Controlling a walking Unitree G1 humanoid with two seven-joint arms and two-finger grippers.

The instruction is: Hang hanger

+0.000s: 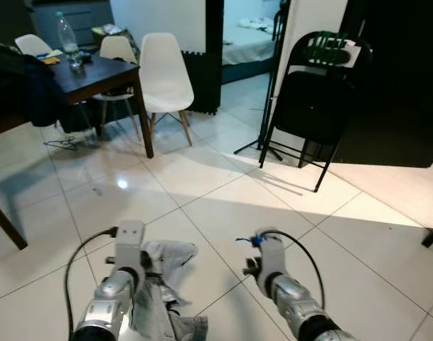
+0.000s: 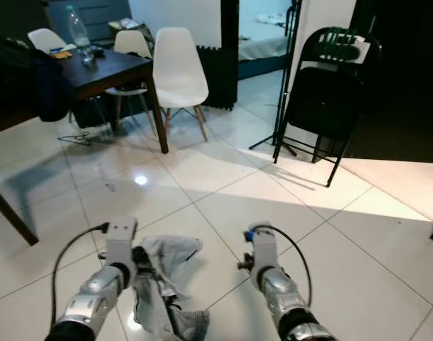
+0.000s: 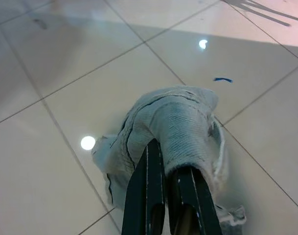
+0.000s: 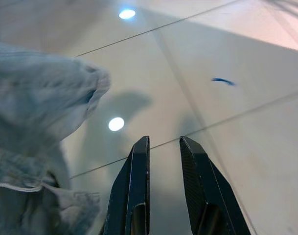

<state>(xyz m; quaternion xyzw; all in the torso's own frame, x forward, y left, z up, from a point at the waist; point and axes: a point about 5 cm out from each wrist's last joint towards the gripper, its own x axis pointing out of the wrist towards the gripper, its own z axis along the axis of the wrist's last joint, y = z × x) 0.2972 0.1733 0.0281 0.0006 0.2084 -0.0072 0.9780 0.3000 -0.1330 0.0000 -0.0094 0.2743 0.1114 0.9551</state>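
Pale denim garment (image 3: 173, 127) sat pinched in your left claw (image 3: 166, 166), draped over its tips; your right claw (image 4: 163, 147), slightly parted, held nothing (no hanger visible), so you needed to carry it high.

Two white chairs (image 1: 163, 67), perhaps a third (image 1: 31, 44) behind the surface (image 1: 95, 74); one black folding chair (image 1: 312, 99); one bottle (image 1: 67, 35); one pale denim garment (image 1: 163, 284).

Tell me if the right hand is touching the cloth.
Apart. The right wrist view shows the right hand open over bare tile, with the cloth off to one side.
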